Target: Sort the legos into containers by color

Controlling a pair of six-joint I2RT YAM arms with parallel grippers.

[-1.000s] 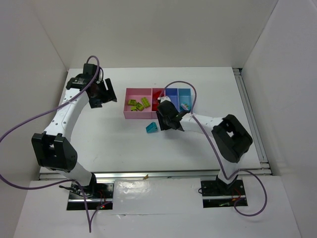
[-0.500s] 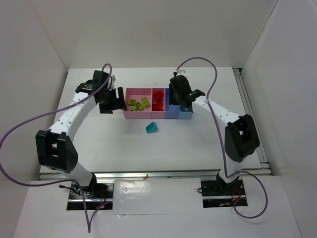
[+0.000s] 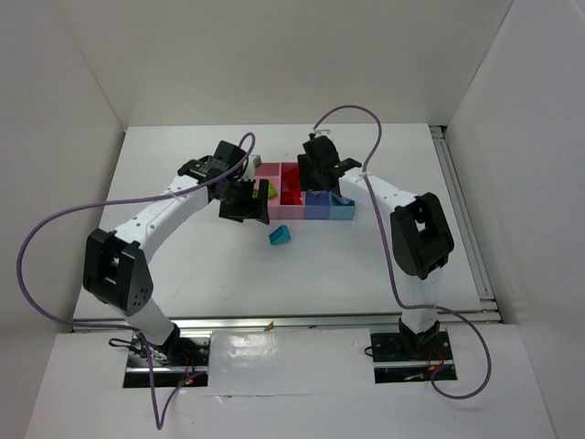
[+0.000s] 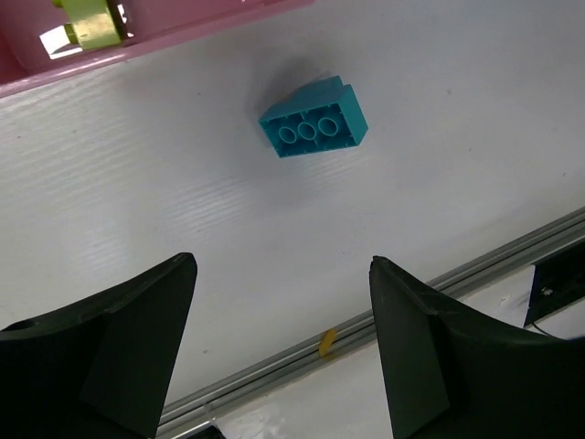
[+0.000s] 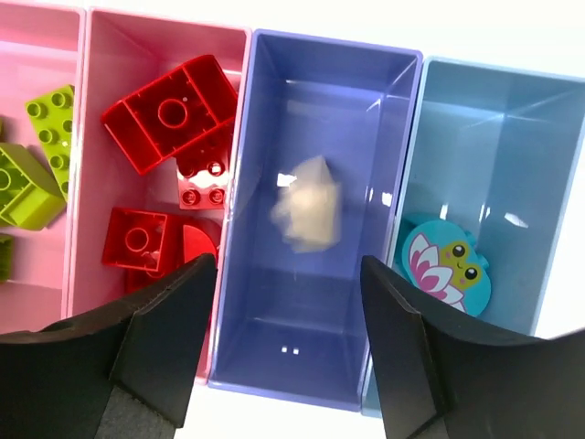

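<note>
One cyan lego [image 3: 280, 236] lies on the table [image 3: 366, 265] near the containers [image 3: 285, 214].

your white table [image 3: 183, 247] carries the joined row of bins [image 3: 315, 216] toward its far middle. one cyan brick [image 3: 281, 236] lies loose on the bare top just in front of that row, apart from it, tipped so its round underside tubes show in your left wrist view. along the near edge runs a metal rail [image 3: 302, 317], with a small yellow scrap [image 3: 269, 325] on it.
</note>
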